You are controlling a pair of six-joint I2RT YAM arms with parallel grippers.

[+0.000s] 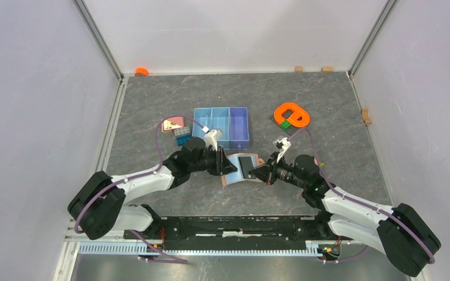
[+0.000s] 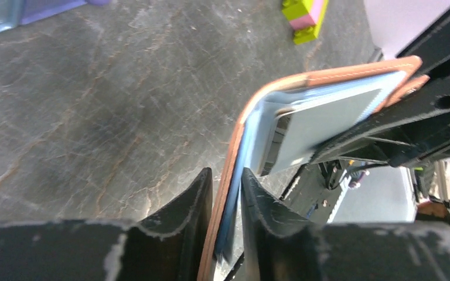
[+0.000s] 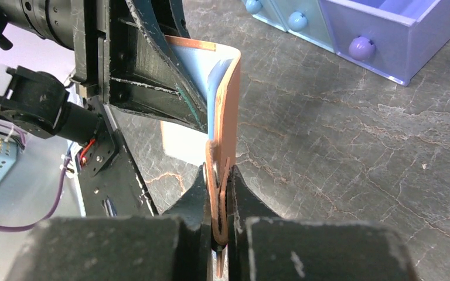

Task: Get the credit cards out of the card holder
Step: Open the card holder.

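right tool [image 3: 218,182] | clamped on card holder [image 3: 230,105] edge | tray [image 3: 387,32] beyond

The tabletop [image 1: 170,193] is dark grey stone veined with pale lines. A blue three-compartment tray [image 1: 221,126] lies just past centre toward 12 o'clock. At 10 o'clock a pink block [image 1: 173,124] touches blue-grey bricks [image 1: 181,136]. At 2 o'clock an orange ring [image 1: 292,114] lies with a green brick [image 1: 285,124] against it. A small orange piece [image 1: 141,71] sits in the 11 o'clock corner. Two wooden blocks [image 1: 298,68] rest at the 1 o'clock edge, another wooden block [image 1: 366,116] at 3 o'clock. The card holder [image 1: 243,170] does not touch the stone.
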